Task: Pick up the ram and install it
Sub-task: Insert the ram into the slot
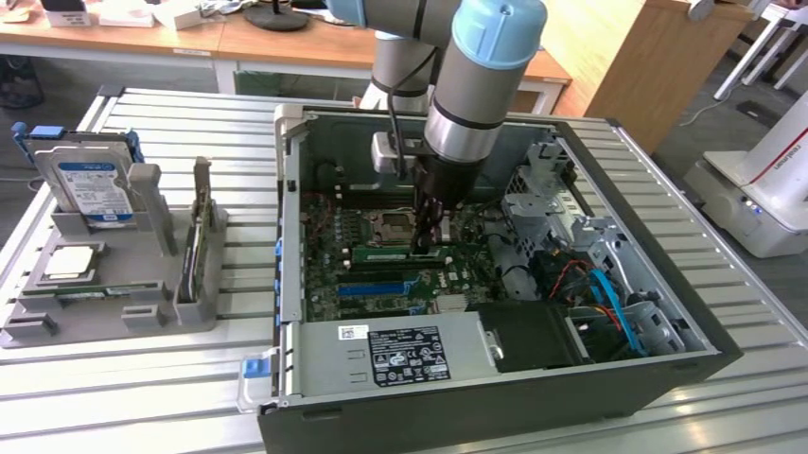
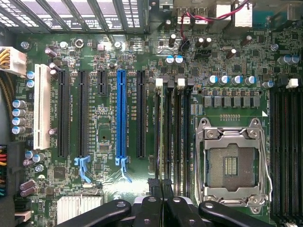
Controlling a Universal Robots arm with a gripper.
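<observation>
The ram is a slim green strip standing on edge on the motherboard, just in front of the processor socket. My gripper reaches straight down into the open computer case and its shut tips sit at the ram's end nearest the exterior view's right. Whether they pinch the strip or only rest on it I cannot tell. In the wrist view the black fingers come together in the gripper over the long black memory slots beside the empty socket.
A grey tray at the exterior view's left holds a hard drive and a silver processor. Inside the case wall are a power supply, drive cages and blue and orange cables.
</observation>
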